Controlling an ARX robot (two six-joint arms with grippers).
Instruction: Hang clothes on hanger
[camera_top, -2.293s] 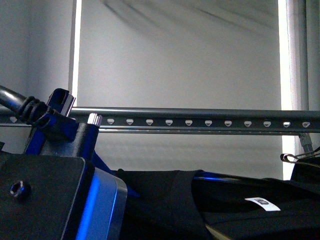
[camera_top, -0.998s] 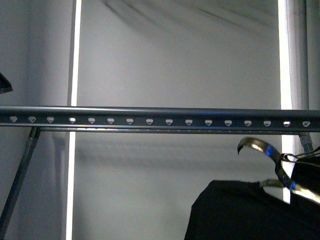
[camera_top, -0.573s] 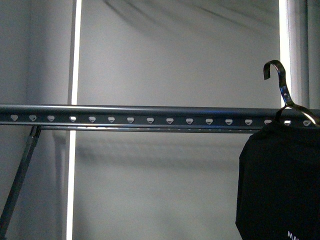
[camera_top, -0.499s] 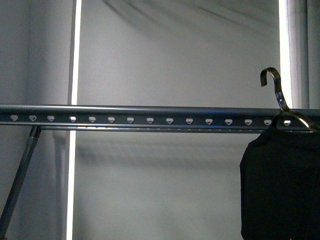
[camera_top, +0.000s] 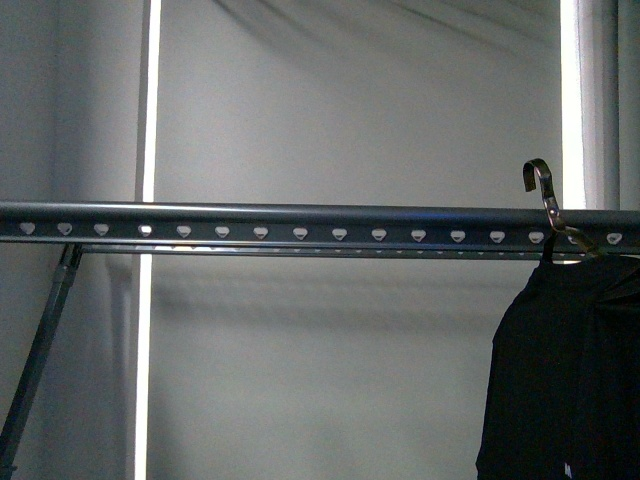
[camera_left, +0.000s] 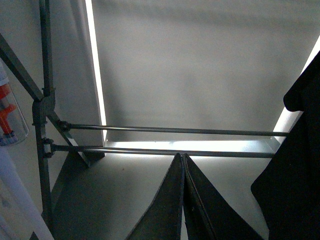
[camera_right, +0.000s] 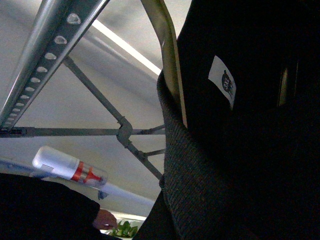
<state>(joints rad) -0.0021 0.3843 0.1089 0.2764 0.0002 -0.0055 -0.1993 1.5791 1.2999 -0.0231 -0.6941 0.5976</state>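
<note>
The clothes (camera_top: 560, 370), black fabric, hang at the far right of the front view under a brass-coloured hook (camera_top: 538, 180). The hook's curve stands above the hanger (camera_top: 300, 225), a long dark-grey holed rail, and its stem crosses the rail. In the right wrist view the clothes (camera_right: 250, 150) fill the right half of the picture, with the white label (camera_right: 222, 87) and the brass hook (camera_right: 170, 60) beside the rail (camera_right: 50, 55). My right gripper is shut on the clothes, its fingers hidden by fabric. My left gripper (camera_left: 182, 157) is shut and empty, below the rack's lower bars, left of black fabric (camera_left: 300, 150).
A slanted grey strut (camera_top: 40, 340) holds the rail at the left. Cross struts (camera_right: 125, 132) and lower bars (camera_left: 165, 150) run under it. A white and red cylinder (camera_right: 67, 167) lies beyond the rack. Bright vertical light strips (camera_top: 150, 100) line the wall.
The clothes have risen from low at the right up to the rail. In the last half second the hook has dropped slightly and the fabric shifted right. My left arm has left the front view.
</note>
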